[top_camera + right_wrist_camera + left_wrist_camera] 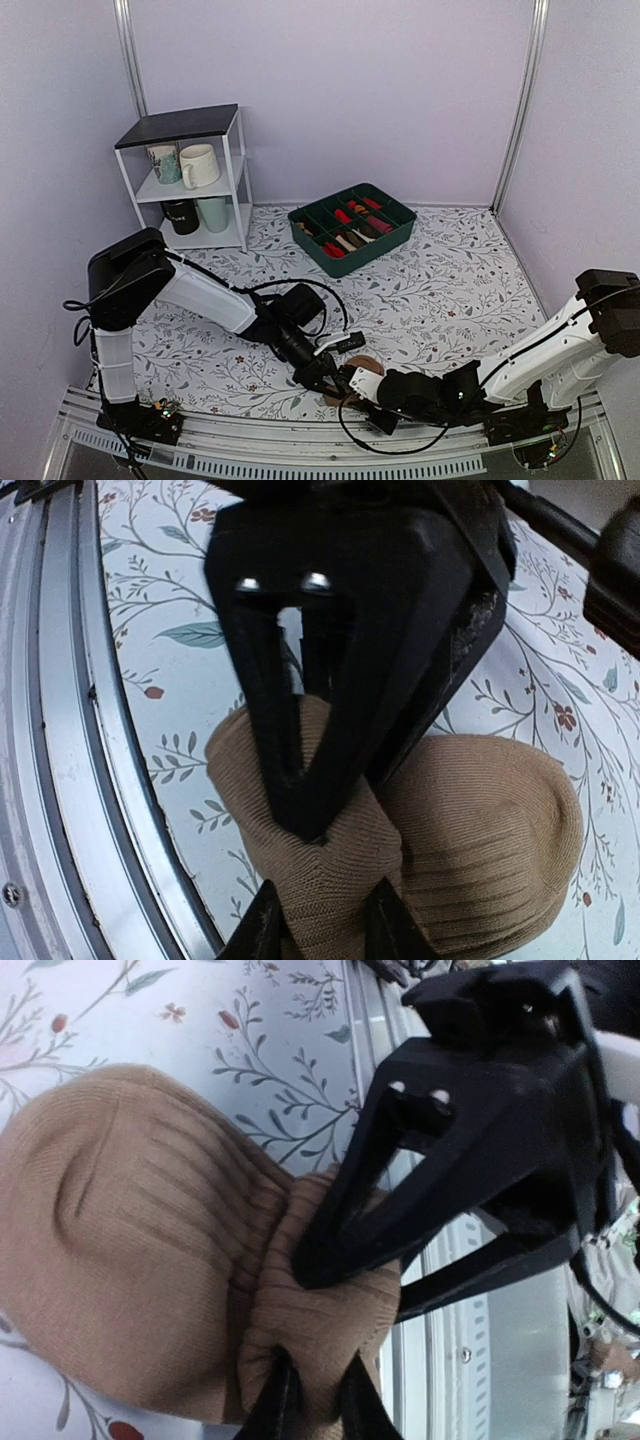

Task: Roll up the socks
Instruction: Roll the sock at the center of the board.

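Gripping, left pincer (315, 1415): my fingers stand narrow, nearly together, nipped on a fold of the socks (130, 1260); tan knit fills the slit between them.
Gripping, right pincer (325, 930): jaws drawn in to a small gap and pinched on the same fold from the opposite side; ribbed fabric bulges up between my two fingers.
Where the socks lie: directly under both pincer tips, the round bulk spreading to one side of the pinch, on the table (200, 1020) just beside the metal rail (60, 730).
Socks, material: tan-brown knit, with fine rib lines across the pinched neck and a smoother weave on the dome.
Socks, shape: a plump rounded lump with a shallow dent, narrowing to a gathered collar where my fingers bite.
Pincers, material: matte black, each finger a long tapered wedge; two pale screw heads (400, 1088) sit at the root of each pair.
Pincer to pincer: the tips come almost nose to nose over the collar, both pressing the fabric; whether they touch one another I cannot tell.
Table surface: pale cloth printed with grey-green sprigs and small red buds, flat around the bundle.
Left arm (205, 295) pose: elbow raised above its base, long link slanting down toward the socks, wrist tipped onto them.
Right arm (540, 355) pose: elbow high out to the side, link folding back down, forearm lying low along the rail with the wrist close to the table.
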You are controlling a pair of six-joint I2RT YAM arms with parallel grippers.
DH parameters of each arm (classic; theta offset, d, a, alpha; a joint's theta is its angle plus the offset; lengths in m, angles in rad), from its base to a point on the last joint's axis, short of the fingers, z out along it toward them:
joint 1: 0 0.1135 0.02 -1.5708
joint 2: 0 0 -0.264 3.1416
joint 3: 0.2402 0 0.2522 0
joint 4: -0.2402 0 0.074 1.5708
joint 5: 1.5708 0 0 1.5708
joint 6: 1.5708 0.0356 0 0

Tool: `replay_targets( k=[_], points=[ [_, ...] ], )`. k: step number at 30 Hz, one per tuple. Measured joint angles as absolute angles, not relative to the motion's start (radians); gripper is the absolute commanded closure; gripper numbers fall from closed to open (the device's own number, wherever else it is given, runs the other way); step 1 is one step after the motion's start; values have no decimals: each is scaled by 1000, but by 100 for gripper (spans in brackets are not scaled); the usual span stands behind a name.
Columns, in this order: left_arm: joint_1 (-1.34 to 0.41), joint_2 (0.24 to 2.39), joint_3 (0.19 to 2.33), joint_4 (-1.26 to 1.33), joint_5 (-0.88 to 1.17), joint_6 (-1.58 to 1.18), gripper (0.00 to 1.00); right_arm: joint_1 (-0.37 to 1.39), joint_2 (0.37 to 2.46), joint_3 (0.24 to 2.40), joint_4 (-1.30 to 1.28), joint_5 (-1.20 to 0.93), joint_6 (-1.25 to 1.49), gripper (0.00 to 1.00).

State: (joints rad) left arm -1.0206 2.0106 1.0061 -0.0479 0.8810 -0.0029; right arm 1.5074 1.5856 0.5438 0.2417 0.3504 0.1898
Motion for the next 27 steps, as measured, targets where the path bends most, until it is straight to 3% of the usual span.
replay_targets(
  k=[3, 4, 5, 7, 8, 19, 27],
  points=[
    [-1019, 1993, 991, -36, 864, -11, 74, 1509, 1588, 549, 241, 347, 224, 85],
    [-1019, 1980, 979, -24, 849, -13, 67, 1509, 1588, 549, 242, 343, 232, 85],
    [-1019, 1961, 962, -9, 827, -14, 55, 1504, 1588, 549, 247, 333, 244, 85],
    [-1018, 1908, 919, 17, 771, -17, 7, 1492, 1588, 546, 261, 306, 264, 85],
    [-1018, 1883, 901, 23, 745, -10, 1, 1485, 1588, 539, 273, 288, 274, 85],
    [-1013, 1490, 559, 338, 601, 52, 1, 1270, 1565, 451, 423, -118, 367, 85],
    [-1035, 1559, 514, 437, 567, 151, 1, 1153, 1622, 454, 480, -383, 441, 85]
  ],
)
